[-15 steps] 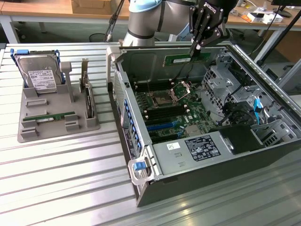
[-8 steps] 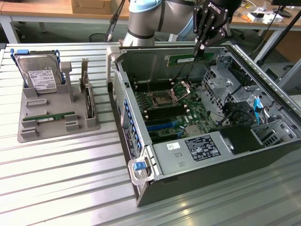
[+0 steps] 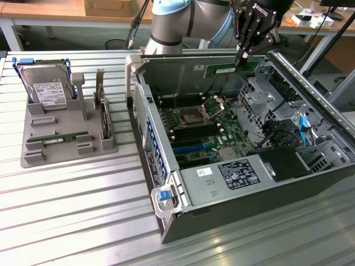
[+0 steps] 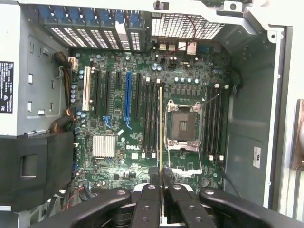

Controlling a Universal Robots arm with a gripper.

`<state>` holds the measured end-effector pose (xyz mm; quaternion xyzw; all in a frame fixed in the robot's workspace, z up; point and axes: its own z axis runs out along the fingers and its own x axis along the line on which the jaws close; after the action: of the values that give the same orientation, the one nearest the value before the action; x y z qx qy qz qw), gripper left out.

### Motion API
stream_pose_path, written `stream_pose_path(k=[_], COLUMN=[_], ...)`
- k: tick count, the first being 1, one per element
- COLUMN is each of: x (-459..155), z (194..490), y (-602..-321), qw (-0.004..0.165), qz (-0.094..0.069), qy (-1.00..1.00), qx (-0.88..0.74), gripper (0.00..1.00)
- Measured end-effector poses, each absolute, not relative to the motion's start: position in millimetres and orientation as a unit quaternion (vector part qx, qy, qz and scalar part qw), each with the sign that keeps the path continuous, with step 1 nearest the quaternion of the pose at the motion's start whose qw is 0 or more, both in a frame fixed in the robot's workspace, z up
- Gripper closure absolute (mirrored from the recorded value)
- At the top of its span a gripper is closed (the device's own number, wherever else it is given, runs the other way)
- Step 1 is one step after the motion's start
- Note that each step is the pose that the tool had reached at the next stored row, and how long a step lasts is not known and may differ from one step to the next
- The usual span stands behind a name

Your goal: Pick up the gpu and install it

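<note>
Black gripper point(image 4: 160, 173) fingers point(image 4: 145, 209) sat closest to the wrist camera. They were pressed against both faces of a memory stick point(image 4: 160, 123), which appeared edge-on as a thin pale line running out from between them. Beyond it lay the green motherboard point(image 4: 118, 156) inside an open computer case point(image 4: 251, 118). The stick's edge ran alongside the black memory slots point(image 4: 151, 118), next to the open processor socket point(image 4: 183, 126).

In the exterior view, a ribbed metal tabletop point(image 3: 72, 221) took up the foreground. The case lay on its side across the middle and right of the frame, its open interior facing up. In the upper right of the frame the gripper hung from the grey arm point(image 3: 177, 22). It pinched the long green stick nearer the end toward the exterior view's right and held it roughly level above the motherboard. At the left of the frame a grey tray point(image 3: 33, 158) stood on the tabletop. It carried an upright silver hard drive point(image 3: 49, 88), a second green stick point(image 3: 58, 137) lying in a slot, and a dark card point(image 3: 104, 119) standing on edge.
</note>
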<state>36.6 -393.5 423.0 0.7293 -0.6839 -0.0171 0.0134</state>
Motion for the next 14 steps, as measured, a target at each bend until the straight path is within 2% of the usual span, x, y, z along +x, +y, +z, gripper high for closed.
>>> stream_pose_path(k=[14], x=[69], z=[423], y=[-393], qw=[0.013], qz=[-0.017], qy=[-0.684], qx=[0.729], gripper=[0.87])
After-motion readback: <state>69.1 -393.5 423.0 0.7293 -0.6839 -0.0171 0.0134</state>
